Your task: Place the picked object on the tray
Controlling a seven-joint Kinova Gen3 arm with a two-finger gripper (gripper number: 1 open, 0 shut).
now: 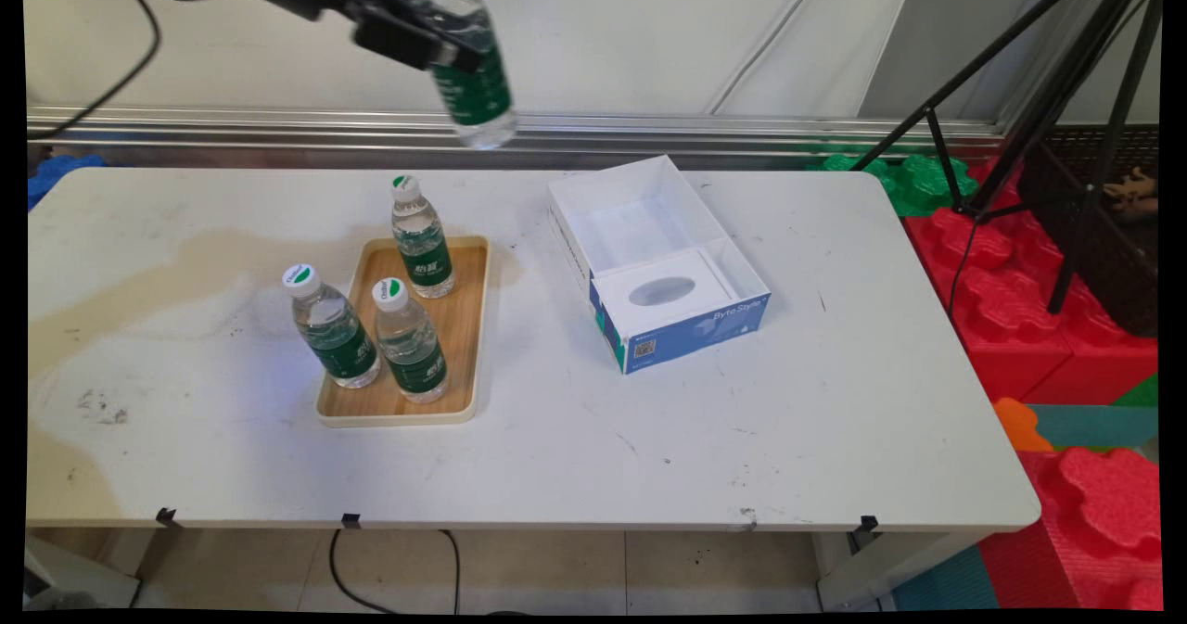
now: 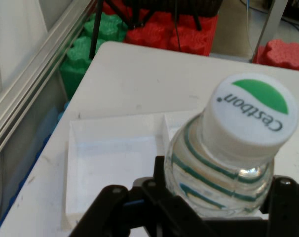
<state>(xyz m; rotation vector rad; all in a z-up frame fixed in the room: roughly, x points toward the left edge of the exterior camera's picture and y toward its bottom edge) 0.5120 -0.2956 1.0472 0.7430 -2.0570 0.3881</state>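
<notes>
My gripper point(image 1: 436, 35) is raised high at the top of the main view, shut on a clear water bottle point(image 1: 468, 58) with a green label that hangs tilted above the table's far edge. In the hand view the bottle point(image 2: 228, 163) and its white and green cap point(image 2: 253, 113) fill the lower right between the fingers. Below it lies an open white and blue box point(image 1: 654, 258), seen in the hand view as a white box point(image 2: 115, 158). Two more bottles point(image 1: 422, 239) point(image 1: 410, 341) stand on a wooden tray point(image 1: 468, 327). A third bottle point(image 1: 331, 327) stands at the tray's left edge.
A black tripod point(image 1: 1048, 95) stands to the right beyond the table. Red and green foam blocks point(image 1: 1020, 281) lie on the floor at the right. A metal rail point(image 1: 649, 128) runs along the wall behind the white table point(image 1: 835, 401).
</notes>
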